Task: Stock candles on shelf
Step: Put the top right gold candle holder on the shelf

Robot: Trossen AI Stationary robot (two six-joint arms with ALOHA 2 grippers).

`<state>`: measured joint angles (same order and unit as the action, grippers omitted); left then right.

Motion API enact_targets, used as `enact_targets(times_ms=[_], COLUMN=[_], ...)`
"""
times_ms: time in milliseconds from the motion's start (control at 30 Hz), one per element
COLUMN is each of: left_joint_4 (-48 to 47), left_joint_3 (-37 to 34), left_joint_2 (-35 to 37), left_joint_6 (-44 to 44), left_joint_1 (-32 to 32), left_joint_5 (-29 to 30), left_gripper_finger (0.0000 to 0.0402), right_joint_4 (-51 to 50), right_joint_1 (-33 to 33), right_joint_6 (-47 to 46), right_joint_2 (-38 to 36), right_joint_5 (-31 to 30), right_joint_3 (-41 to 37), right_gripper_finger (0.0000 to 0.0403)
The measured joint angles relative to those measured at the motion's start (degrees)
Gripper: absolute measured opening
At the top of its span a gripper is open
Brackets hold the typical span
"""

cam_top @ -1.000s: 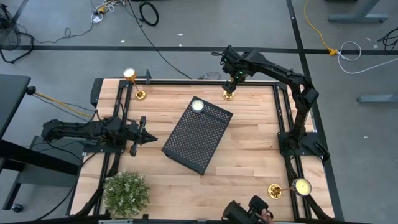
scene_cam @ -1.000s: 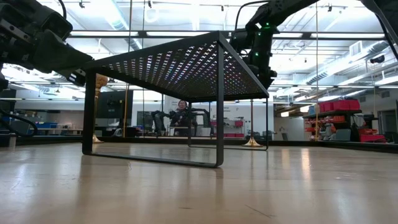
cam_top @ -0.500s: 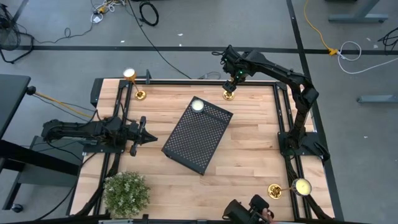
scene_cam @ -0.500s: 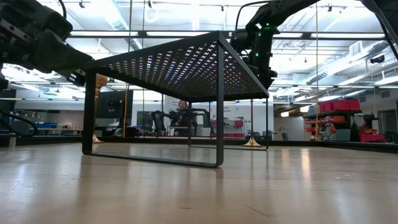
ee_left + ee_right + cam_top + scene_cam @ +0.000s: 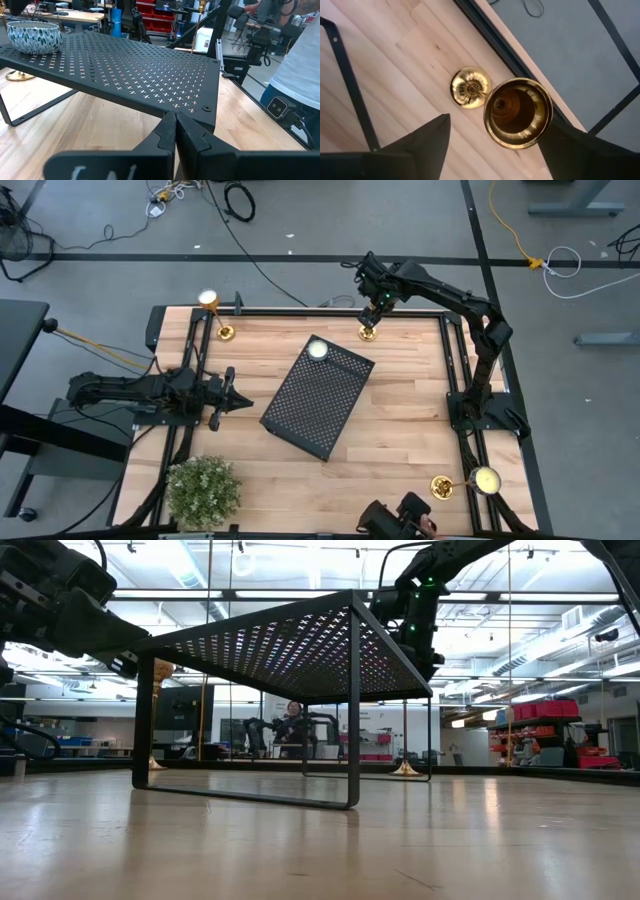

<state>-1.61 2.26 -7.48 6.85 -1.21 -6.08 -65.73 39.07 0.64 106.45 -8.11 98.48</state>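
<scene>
The black mesh shelf (image 5: pixel 318 397) stands in the middle of the table, with a blue-and-white patterned bowl (image 5: pixel 34 36) on its far corner. One gold candlestick stands at the table's far edge, its base (image 5: pixel 471 88) on the wood and its gold cup top (image 5: pixel 518 112) between the open fingers of my right gripper (image 5: pixel 500 122), which comes down from above. Whether a finger touches the cup I cannot tell. Another candlestick (image 5: pixel 226 333) stands at the far left and a third (image 5: pixel 441 486) at the near right. My left gripper (image 5: pixel 175 120) is shut and empty, left of the shelf.
A bushy green plant (image 5: pixel 204 490) stands at the near left corner. A black frame rail (image 5: pixel 520 55) runs along the table's far edge just behind the candlestick. A person (image 5: pixel 300 60) stands beyond the table's near side. Bare wood lies right of the shelf.
</scene>
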Motion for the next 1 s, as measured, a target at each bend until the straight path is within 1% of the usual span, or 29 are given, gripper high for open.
enact_targets(times_ms=[167,333,1000], left_joint_4=[0.0,0.0,0.0], left_joint_3=[0.0,0.0,0.0], left_joint_2=[0.0,0.0,0.0], left_joint_6=[0.0,0.0,0.0], left_joint_1=[0.0,0.0,0.0], left_joint_5=[0.0,0.0,0.0], left_gripper_finger=[0.0014,0.0014,0.0014], right_joint_4=[1.1,3.7,4.0], right_joint_1=[0.0,0.0,0.0], right_joint_6=[0.4,0.4,0.3], right_joint_2=[0.0,0.0,0.0], right_joint_5=[0.0,0.0,0.0], right_joint_3=[0.0,0.0,0.0], right_gripper_finger=[0.0258,0.0249,0.0246])
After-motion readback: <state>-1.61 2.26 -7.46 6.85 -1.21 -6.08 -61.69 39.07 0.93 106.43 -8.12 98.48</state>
